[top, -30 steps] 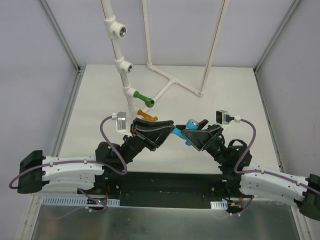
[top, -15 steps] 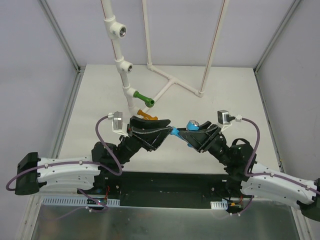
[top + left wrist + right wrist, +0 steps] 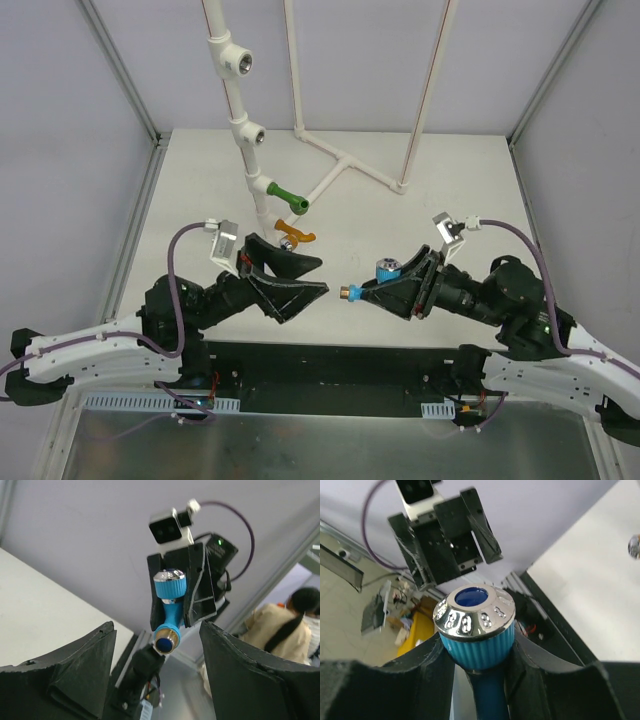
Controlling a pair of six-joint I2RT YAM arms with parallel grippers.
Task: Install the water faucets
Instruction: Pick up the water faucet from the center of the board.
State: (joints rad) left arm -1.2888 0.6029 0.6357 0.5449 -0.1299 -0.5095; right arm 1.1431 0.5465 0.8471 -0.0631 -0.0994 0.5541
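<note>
My right gripper (image 3: 372,290) is shut on the light blue faucet (image 3: 384,270), clamping it just under the chrome-capped knob (image 3: 475,614). The faucet's metal end (image 3: 165,639) points left at my left gripper (image 3: 322,276), which stands open a short gap away with nothing between its fingers (image 3: 85,665). A green faucet (image 3: 288,197) sticks out of a tee on the white pipe (image 3: 262,188). An orange faucet (image 3: 296,236) sits just below it at the pipe's lower end, behind my left gripper; whether it is attached I cannot tell.
The white pipe stand (image 3: 345,160) rises at the back, with two empty tee sockets (image 3: 243,65) (image 3: 256,133) higher on the slanted pipe. Grey walls close the table (image 3: 450,190) on both sides. A black rail runs along the near edge.
The right gripper shut on the blue faucet. The left gripper opened, let go of it and drew back left. The right arm carried the faucet slightly toward the near edge.
</note>
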